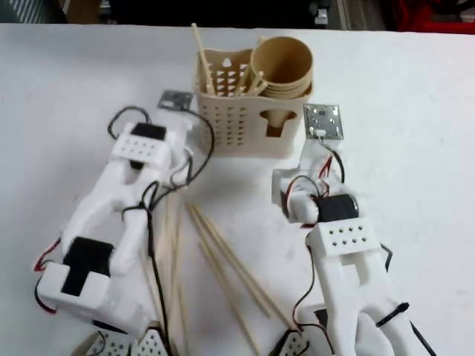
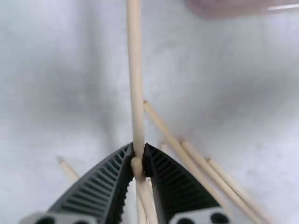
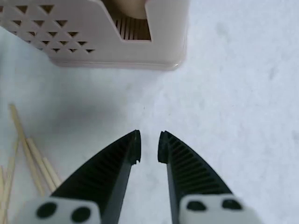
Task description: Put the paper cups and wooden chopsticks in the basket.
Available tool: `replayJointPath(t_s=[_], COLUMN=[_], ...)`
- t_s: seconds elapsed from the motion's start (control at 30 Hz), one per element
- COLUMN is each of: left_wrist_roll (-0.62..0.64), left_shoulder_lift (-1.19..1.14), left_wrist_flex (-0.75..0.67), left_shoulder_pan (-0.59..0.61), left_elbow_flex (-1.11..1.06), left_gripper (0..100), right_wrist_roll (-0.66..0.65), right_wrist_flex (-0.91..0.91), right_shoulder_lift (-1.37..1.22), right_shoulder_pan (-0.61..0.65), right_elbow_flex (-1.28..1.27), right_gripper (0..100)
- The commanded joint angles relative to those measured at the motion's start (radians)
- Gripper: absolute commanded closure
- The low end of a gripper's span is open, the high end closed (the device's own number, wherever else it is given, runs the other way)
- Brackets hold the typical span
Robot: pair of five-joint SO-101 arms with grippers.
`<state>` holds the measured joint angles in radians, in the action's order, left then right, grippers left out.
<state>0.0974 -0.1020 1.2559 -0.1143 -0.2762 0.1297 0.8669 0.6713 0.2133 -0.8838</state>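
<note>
Cups (image 1: 286, 63) sit stacked in the basket (image 1: 237, 122) beside a few chopsticks (image 1: 202, 55); more sticks (image 1: 230, 271) lie loose on the table (image 1: 415, 111). The left gripper (image 2: 138, 156) pinches one chopstick (image 2: 135, 84) (tight between ribbed pads (image 2: 117, 177)); the right gripper (image 3: 148, 144) hangs narrowly parted, empty, near the basket.

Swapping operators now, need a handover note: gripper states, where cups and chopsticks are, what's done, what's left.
Left gripper: shut on one pale wooden chopstick, close to the loose ones on the white table.
Right gripper: open, empty, above the table beside the beige perforated plastic basket.
Done: the stacked tan paper cups and a few leaning chopsticks are in the basket.
Left: the held chopstick, plus several loose chopsticks lying on the table between the arms.
</note>
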Motion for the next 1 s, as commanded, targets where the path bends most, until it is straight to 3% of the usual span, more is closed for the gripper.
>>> replayJointPath(t_s=[0.0, 0.2, 0.67, 0.8, 0.97], left_wrist_roll=[0.005, -0.054, -0.057, -0.051, 0.017], left_shoulder_lift=[0.016, 0.016, 0.016, 0.01, 0.007], left_wrist_flex=[0.104, 0.239, 0.494, 0.485, 0.368], left_shoulder_pan=[0.004, 0.007, 0.007, 0.001, 0.001], left_elbow_flex=[0.163, 0.382, 0.973, 1.162, 1.264], left_gripper=[98, 98, 98, 98, 98], right_wrist_roll=[0.002, 0.0, 0.0, 0.0, 0.003], right_wrist_flex=[-0.021, -0.021, -0.018, -0.016, -0.016], right_shoulder_lift=[0.028, 0.028, 0.035, 0.036, 0.036], right_shoulder_pan=[-0.007, -0.008, -0.008, -0.015, -0.044], right_elbow_flex=[0.005, 0.005, 0.005, 0.005, 0.005], right_gripper=[92.3, 92.4, 92.5, 92.5, 92.5])
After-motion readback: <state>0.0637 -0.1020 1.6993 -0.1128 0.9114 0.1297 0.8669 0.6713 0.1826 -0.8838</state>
